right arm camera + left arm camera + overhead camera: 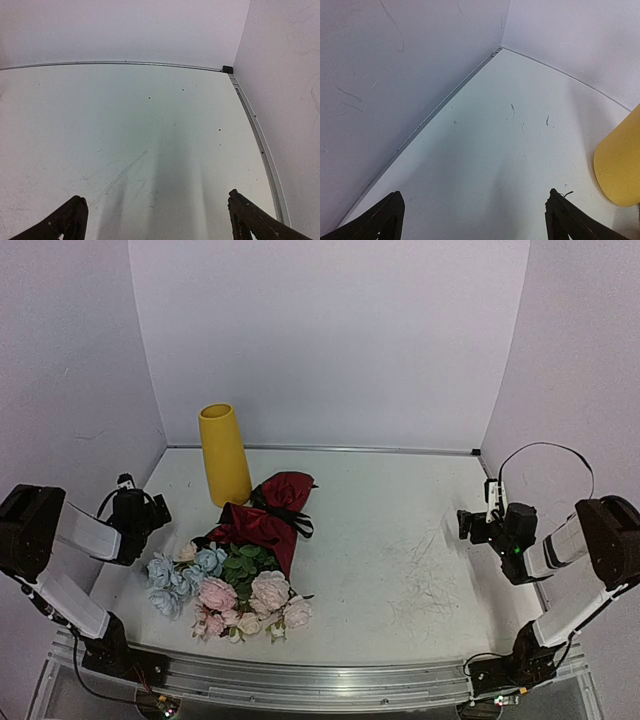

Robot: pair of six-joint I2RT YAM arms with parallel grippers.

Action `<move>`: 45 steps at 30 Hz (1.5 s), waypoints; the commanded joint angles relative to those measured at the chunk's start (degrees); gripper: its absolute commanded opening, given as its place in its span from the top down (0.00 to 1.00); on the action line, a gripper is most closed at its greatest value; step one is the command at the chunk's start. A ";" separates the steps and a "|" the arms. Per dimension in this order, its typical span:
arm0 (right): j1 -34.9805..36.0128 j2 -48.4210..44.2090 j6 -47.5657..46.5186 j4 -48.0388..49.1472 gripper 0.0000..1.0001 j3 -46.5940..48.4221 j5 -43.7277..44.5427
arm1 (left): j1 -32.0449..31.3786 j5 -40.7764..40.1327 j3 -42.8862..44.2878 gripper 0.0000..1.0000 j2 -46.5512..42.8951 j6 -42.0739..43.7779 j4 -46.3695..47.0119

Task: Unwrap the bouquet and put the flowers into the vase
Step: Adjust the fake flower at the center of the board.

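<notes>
well, the bouquet (245,560) lies flat on the counter (400,540), left of centre, with its blooms toward the arms and its wrapped end pointing back at the vase (224,453). we judge it light and floppy. the flowers (225,595) look like soft fabric heads that would crush or shed under a hard pinch, so the stems inside the wrap are the safer hold. the dark red paper (262,525) is crinkled and thin; it should peel away easily but could tear or drag the whole bunch along. the black ribbon (292,518) sits around the waist of the wrap, and that looks like the place to begin. the vase stands upright near the tip of the paper. it is tall with a narrow mouth, so we expect it to tip readily if the stems go in at an angle.

we count one bouquet, one sheet of paper, one ribbon and one vase. there are roughly a dozen blooms in pink, pale blue and cream, bunched too tightly for an exact tally.

the left fingers (387,220) are spread wide and grasp nothing, off to the left of the blooms. the right fingers (250,215) are likewise released and bare, well apart on the far right.
</notes>
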 commanded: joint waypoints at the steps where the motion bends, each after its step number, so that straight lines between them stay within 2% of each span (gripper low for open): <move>1: -0.24 -0.21 -0.18 6.36 0.02 1.59 -0.57 | 0.06 -1.17 1.93 0.00 0.40 -2.42 -1.11; 16: -0.31 -0.05 0.14 6.32 0.02 1.76 -0.83 | 0.16 9.16 2.86 0.00 -0.16 2.81 -1.15; 21: -0.50 -1.38 1.29 5.82 0.02 1.90 1.82 | 0.22 6.45 1.23 0.00 -3.55 1.59 -0.51; 27: -0.50 -7.24 2.14 -12.76 0.02 9.86 5.62 | 0.16 14.69 2.62 0.00 -6.53 4.34 -0.82; 32: -0.49 -11.38 9.66 -29.33 0.02 18.17 11.78 | 0.24 12.42 2.01 0.00 -12.80 -3.18 -4.23; 38: -0.50 -7.24 17.84 -57.28 0.02 34.17 16.39 | 0.26 22.76 2.99 0.00 -14.42 -5.76 -9.62; 41: -0.50 -5.67 18.51 -62.57 0.02 37.49 12.32 | 0.23 27.58 3.48 0.00 -14.84 -8.35 -10.76; 45: -0.49 -6.92 20.43 -62.89 0.02 37.10 4.94 | 0.27 28.52 4.04 0.00 -14.75 -9.62 -10.82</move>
